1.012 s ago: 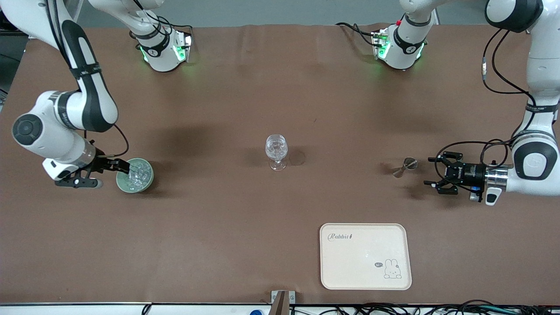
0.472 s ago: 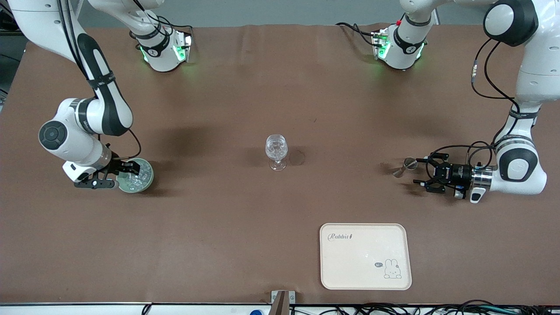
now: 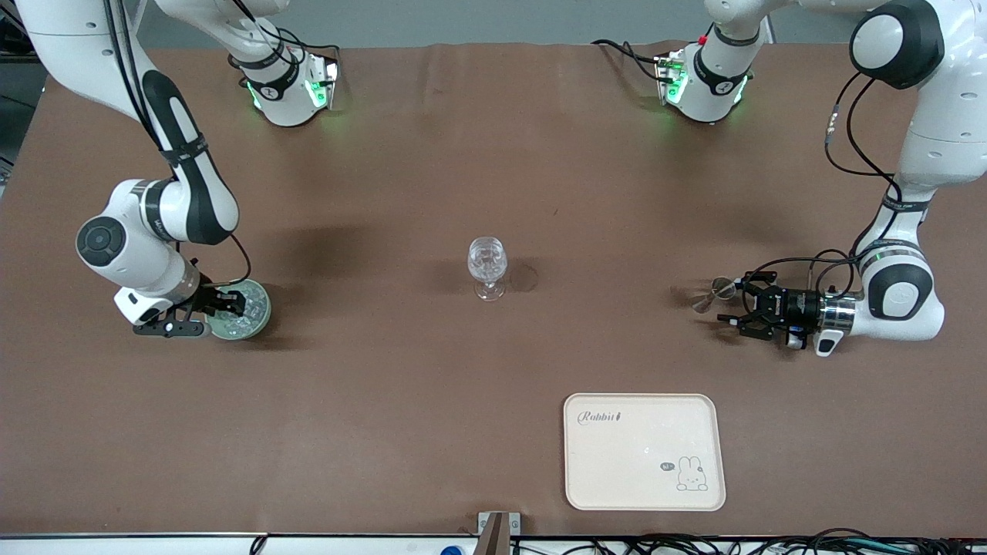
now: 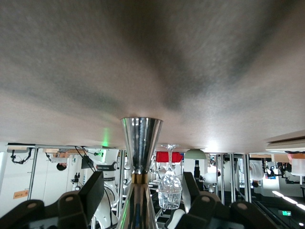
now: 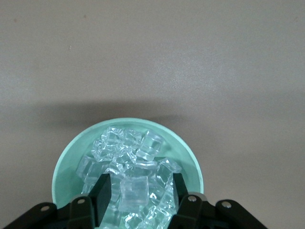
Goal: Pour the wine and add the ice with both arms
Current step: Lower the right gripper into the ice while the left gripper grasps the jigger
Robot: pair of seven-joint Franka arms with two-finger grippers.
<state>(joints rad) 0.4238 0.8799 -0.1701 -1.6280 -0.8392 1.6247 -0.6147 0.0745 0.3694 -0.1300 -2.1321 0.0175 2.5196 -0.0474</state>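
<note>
Reaching into the bowl (image 3: 245, 310) at the right arm's end of the table, the right gripper (image 3: 218, 303) has its two fingers (image 5: 101, 193) down among the ice (image 5: 131, 179). In the right wrist view the fingers stand apart, one on each side of a single cube (image 5: 134, 192) sitting on top of the pile, with a bit of space showing on both sides, so it's open around that cube and not squeezing it as far as I can see. The bowl is pale green and pretty much full of clear cubes.

Over at the left arm's end, the left gripper (image 3: 731, 308) lies low and sideways, right up at the jigger (image 3: 713, 294), a little shiny double-cone measure standing upright on the brown cloth. In the left wrist view the jigger (image 4: 139, 162) stands between the two fingers (image 4: 92, 193), with gaps on both sides, so that one's open too, straddling it, no contact that I can make out.

The glass (image 3: 487, 267) stands upright in the middle of the table, well apart from both grippers, roughly between bowl and jigger. Looks like there's something clear in it, can't tell what.

A cream tray (image 3: 645, 452) with a rabbit drawing sits nearer the front camera, toward the left arm's end.
</note>
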